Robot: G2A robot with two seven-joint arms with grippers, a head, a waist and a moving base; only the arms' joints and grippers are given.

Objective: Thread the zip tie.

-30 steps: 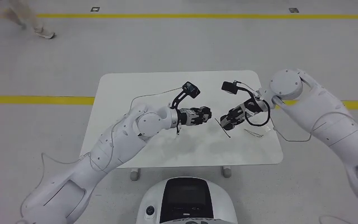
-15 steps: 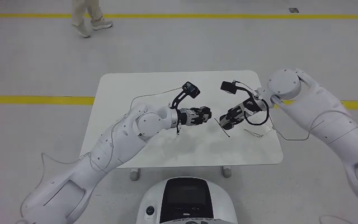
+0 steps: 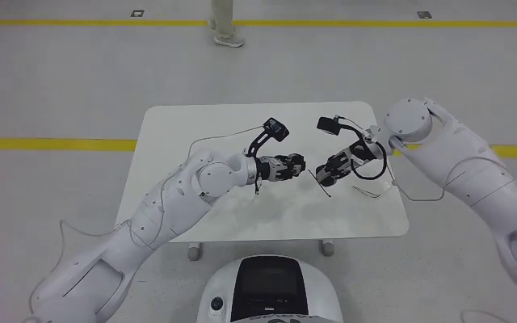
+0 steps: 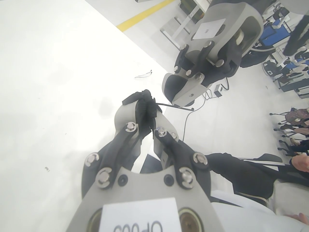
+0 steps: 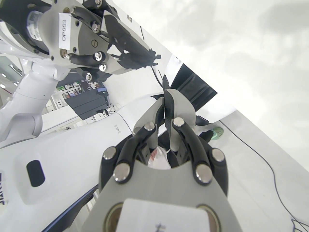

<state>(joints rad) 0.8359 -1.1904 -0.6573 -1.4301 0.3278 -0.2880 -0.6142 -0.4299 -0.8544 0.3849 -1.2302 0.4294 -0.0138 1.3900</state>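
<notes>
A thin black zip tie [image 3: 321, 184] hangs above the white table [image 3: 194, 153] between my two grippers. My right gripper is shut on it. From there the strap [image 4: 173, 106] runs across toward my left gripper. In the right wrist view, my right gripper [image 5: 166, 92] is shut on the strap [image 5: 157, 76], which leads up to the left gripper [image 5: 153, 56]. The two grippers face each other, a short gap apart, over the table's right half. The tie's head end points down toward the table's front.
A second thin tie [image 3: 367, 191] lies bent on the table just right of my right gripper, also seen as a small wire shape [image 4: 143, 74] near the table edge. The table's right edge [image 3: 396, 186] is close to the right arm.
My right gripper has shifted slightly toward the left gripper. The left arm has kept still.
</notes>
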